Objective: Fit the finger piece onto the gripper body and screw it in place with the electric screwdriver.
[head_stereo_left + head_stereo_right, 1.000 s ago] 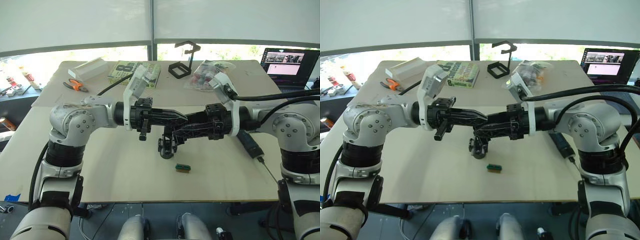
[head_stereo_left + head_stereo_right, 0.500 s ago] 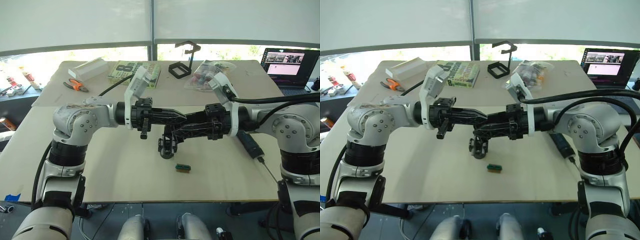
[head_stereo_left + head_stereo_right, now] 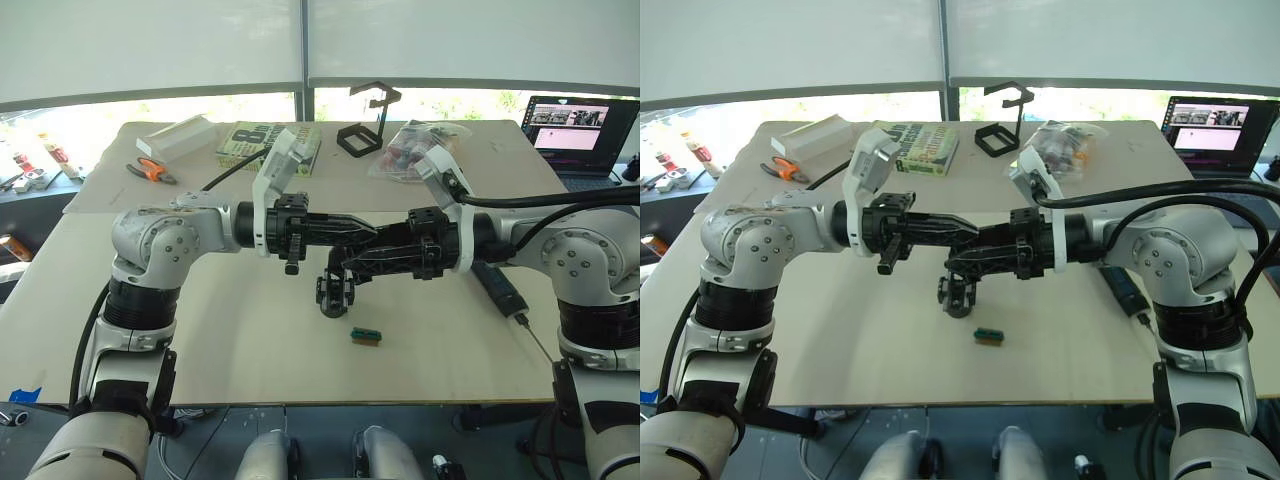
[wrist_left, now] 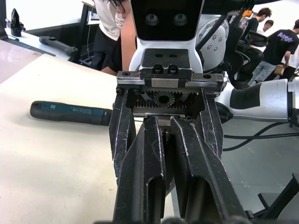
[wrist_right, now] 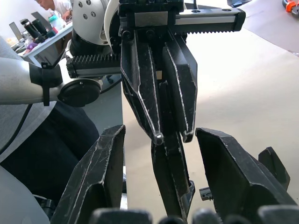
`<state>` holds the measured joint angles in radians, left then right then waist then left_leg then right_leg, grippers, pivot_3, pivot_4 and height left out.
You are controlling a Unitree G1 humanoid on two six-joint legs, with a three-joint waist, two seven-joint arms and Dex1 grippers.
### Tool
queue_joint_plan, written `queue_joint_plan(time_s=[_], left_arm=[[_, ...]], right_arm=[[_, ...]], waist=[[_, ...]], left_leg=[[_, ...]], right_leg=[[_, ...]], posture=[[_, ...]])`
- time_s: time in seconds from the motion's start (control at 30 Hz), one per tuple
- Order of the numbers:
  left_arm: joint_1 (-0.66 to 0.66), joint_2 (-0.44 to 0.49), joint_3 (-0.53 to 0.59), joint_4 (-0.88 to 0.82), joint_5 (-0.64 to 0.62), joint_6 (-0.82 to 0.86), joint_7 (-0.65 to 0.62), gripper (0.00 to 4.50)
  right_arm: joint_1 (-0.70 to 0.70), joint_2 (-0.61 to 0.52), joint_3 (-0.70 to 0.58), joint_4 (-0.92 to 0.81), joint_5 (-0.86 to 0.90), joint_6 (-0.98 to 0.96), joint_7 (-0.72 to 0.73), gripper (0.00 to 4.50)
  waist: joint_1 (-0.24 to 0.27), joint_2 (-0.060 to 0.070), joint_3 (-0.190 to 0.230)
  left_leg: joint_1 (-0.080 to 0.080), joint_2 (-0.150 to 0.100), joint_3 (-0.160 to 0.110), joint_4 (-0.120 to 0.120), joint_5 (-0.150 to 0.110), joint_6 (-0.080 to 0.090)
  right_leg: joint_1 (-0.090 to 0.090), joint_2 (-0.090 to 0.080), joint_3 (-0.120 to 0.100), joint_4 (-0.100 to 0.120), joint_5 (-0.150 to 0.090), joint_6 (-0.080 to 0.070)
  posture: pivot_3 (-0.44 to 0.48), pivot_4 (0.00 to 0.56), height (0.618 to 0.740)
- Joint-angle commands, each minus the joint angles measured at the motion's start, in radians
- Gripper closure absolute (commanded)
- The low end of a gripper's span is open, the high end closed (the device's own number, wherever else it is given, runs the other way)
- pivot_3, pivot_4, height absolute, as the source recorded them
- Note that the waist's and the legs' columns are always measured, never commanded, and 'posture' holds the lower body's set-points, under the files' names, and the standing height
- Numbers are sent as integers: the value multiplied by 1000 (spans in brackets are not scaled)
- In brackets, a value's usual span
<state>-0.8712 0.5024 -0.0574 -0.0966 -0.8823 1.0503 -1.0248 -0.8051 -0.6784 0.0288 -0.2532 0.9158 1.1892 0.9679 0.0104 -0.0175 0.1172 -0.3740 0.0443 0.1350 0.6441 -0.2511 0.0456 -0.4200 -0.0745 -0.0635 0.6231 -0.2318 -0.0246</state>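
The two pincers meet tip to tip above the middle of the counter [image 3: 200, 340]. The left pincer [image 3: 362, 231] has its fingers drawn together on a narrow black piece, which I take for the finger piece [image 5: 169, 154], seen in the right wrist view as a slim dark wedge running between the closed fingers and the other pincer. The right pincer [image 3: 352, 266] stands apart, its fingers [image 5: 100, 172] spread wide to either side of that wedge without clamping it. Directly below them the gripper body [image 3: 333, 291] stands on the counter, its round base lowest; the counter carries it, and neither pincer bears it. The screwdriver [image 3: 503, 291] lies untouched on the counter beside the right arm, its thin bit toward the near edge, well apart from both pincers. A small green-and-brown block [image 3: 366, 337] lies near the body. By my reckoning the work is in its first half: the piece is being brought to the body, whether it is seated cannot be seen, and picking up the screwdriver and driving the screw are yet to come.
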Motion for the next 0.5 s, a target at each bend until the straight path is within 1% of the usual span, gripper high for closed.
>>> queue_joint_plan(time_s=[0.03, 0.13, 0.17, 0.23, 0.37, 0.47, 0.5], left_arm=[[-27, -3, 24, -8, -11, -5, 1, 4500], [-28, -2, 18, -2, -4, -11, -4, 4500], [-28, -2, 18, 0, -4, -11, -5, 4500], [-31, -2, 15, 5, -1, -13, -8, 4500], [-29, 29, -27, 1, 46, -39, -46, 4500], [1, 82, -42, -18, 103, -112, -93, 4500], [15, 106, -39, -23, 118, -147, -118, 4064]], right_arm=[[-3, 0, -21, -14, 5, -23, -2, 2948], [0, -3, -19, -19, 5, -29, 0, 4018], [1, -4, -19, -22, 5, -31, 2, 4108], [6, -9, -13, -26, -5, -45, 10, 4108], [10, -11, -3, -29, -35, -88, 20, 4108], [23, -12, 4, -41, -72, -154, 41, 4108], [33, -15, 10, -51, -90, -192, 53, 4108]], waist=[[0, 0, 0], [0, 0, 0], [0, 0, 0], [0, 0, 0], [0, 0, 0], [-1, 0, 0], [-1, 0, 0]], left_leg=[[0, 0, 0, 0, 0, 0], [0, 0, 0, 0, 0, 0], [0, 0, 0, 0, 0, 0], [0, 0, 0, 0, 0, 0], [0, 0, 0, 0, 0, 0], [0, 0, 0, 0, 0, 0], [0, 0, 0, 0, 0, 0]], right_leg=[[0, 0, 0, 0, 0, 0], [0, 0, 0, 0, 0, 0], [0, 0, 0, 0, 0, 0], [0, 0, 0, 0, 0, 0], [0, 0, 0, 0, 0, 0], [0, 0, 0, 0, 0, 1], [0, 1, 0, 0, 0, 1]], posture=[[0, 150, 740], [0, 150, 740], [0, 150, 740], [0, 150, 740], [0, 150, 740], [0, 150, 740], [0, 150, 740]])
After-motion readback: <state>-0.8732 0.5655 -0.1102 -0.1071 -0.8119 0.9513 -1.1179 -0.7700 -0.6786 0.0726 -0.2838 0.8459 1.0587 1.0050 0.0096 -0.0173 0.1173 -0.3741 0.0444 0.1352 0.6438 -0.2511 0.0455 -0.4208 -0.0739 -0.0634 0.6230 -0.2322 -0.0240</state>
